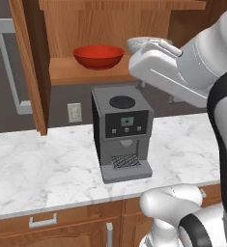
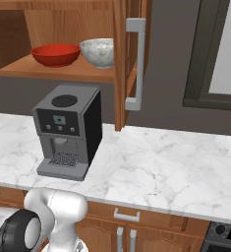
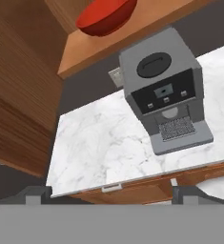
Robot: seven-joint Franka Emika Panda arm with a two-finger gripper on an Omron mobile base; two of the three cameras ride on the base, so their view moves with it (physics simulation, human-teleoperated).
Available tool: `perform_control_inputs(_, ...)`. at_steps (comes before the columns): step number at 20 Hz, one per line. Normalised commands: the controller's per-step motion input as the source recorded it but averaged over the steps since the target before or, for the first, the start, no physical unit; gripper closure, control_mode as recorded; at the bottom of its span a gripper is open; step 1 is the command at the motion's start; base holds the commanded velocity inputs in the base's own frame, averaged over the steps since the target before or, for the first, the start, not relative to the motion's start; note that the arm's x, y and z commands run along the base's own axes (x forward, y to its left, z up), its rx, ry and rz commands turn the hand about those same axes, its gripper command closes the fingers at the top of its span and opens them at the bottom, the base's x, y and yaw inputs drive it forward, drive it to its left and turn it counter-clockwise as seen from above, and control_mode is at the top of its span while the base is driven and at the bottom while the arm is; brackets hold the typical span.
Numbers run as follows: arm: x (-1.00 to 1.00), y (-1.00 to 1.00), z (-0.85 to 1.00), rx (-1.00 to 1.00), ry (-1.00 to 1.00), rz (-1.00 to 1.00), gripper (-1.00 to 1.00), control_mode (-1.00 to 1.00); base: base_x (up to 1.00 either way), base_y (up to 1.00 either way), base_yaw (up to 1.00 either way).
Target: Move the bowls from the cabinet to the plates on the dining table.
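Bowls (red (image 2: 56, 54), marbled (image 2: 99, 52)) share the shelf above the coffee machine (image 2: 68, 135); claw (image 3: 111, 194) open.

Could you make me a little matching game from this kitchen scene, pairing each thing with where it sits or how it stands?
Things:
1. red bowl
2. marbled bowl
3. coffee machine
4. cabinet door

Descriptions:
A. on the marble counter
B. swung open, grey bar handle showing
C. left one on the cabinet shelf
D. on the shelf, nearest the open door

Pairs: 1-C, 2-D, 3-A, 4-B
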Motion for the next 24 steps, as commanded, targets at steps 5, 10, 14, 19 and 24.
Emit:
perform_control_inputs(5, 0.04, -0.34, -0.01, -0.04, 0.05, 0.05, -1.0, -1.0, 0.0, 0.0, 0.0)
perform_control_inputs(10, 0.12, -0.21, -0.08, 0.0, 0.0, 0.03, -1.0, -1.0, 0.0, 0.0, 0.0)
perform_control_inputs(14, 0.11, -0.19, -0.14, 0.0, -0.07, 0.02, -1.0, -1.0, 0.0, 0.0, 0.0)
perform_control_inputs(19, 0.14, -0.12, -0.13, -0.01, -0.11, 0.0, -1.0, -1.0, 0.0, 0.0, 0.0)
perform_control_inputs(24, 0.13, -0.11, -0.07, -0.01, -0.12, 0.0, -1.0, -1.0, 0.0, 0.0, 0.0)
